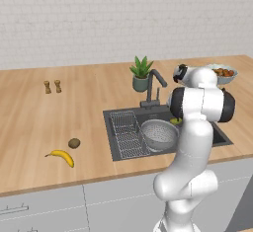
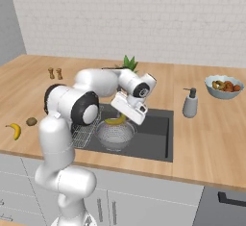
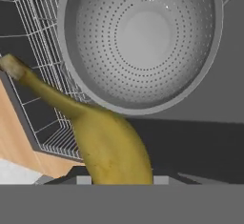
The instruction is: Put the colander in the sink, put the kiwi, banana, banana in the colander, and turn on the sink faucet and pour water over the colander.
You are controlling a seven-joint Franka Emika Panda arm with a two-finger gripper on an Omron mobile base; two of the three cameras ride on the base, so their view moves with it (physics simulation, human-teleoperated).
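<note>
— One banana [image 3: 112, 147] is pinched in the gripper [image 2: 126, 118], just short of the colander [image 3: 143, 42]. Why there?

— So it can move over and drop in. The colander sits in the sink [image 1: 217, 136]. Farther off, the kiwi [image 1: 74, 143] and other banana [image 1: 62, 156] wait on the counter [image 1: 29, 122].

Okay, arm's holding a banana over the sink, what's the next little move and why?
Probably shift the gripper forward until the held banana is over the colander, then lower it. In the hand view the empty bowl sits ahead of the fruit, not under it.
</note>
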